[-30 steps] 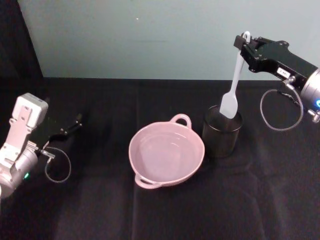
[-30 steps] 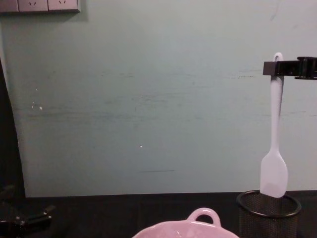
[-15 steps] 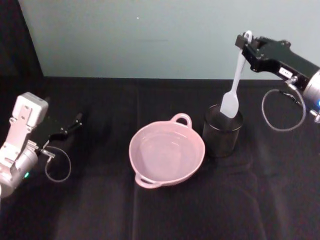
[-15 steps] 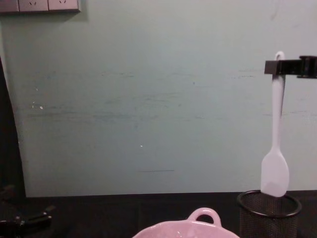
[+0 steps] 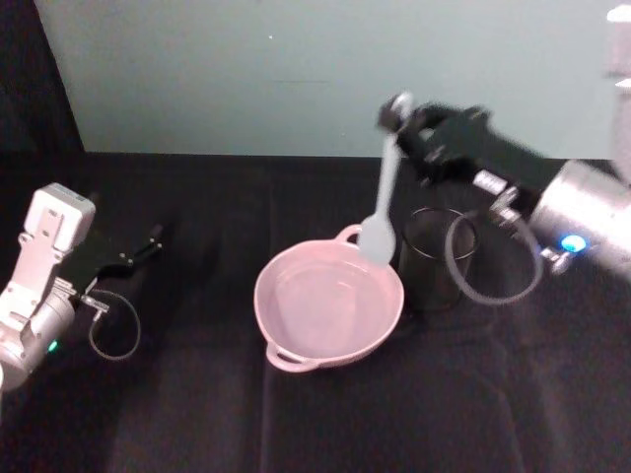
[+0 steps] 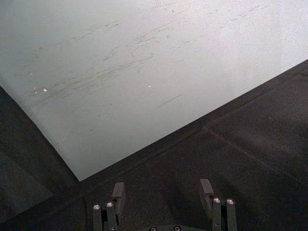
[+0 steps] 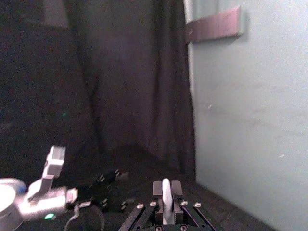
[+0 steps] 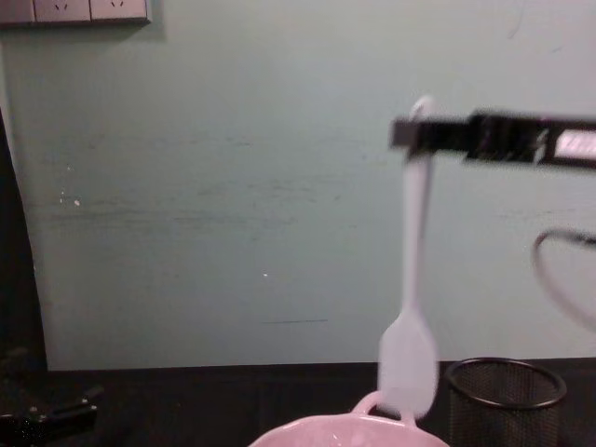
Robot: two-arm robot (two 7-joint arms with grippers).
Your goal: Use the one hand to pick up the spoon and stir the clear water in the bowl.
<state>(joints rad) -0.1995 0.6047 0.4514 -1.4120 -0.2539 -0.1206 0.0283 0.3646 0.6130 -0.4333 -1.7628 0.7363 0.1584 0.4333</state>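
Spoon (image 5: 380, 212): hanging upright, handle top clamped in right gripper (image 5: 409, 123), head above far rim of bowl (image 5: 258, 296) beside mesh cup (image 5: 434, 281); best centred, then lowered straight into water; left gripper (image 5: 150, 239) open, parked left.

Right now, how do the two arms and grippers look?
The right gripper is long, flat, black, with a white label, on a silver cylindrical arm with a blue light and a grey cable loop. The left gripper is black, on a white-and-grey arm with a thin cable loop and a green light.
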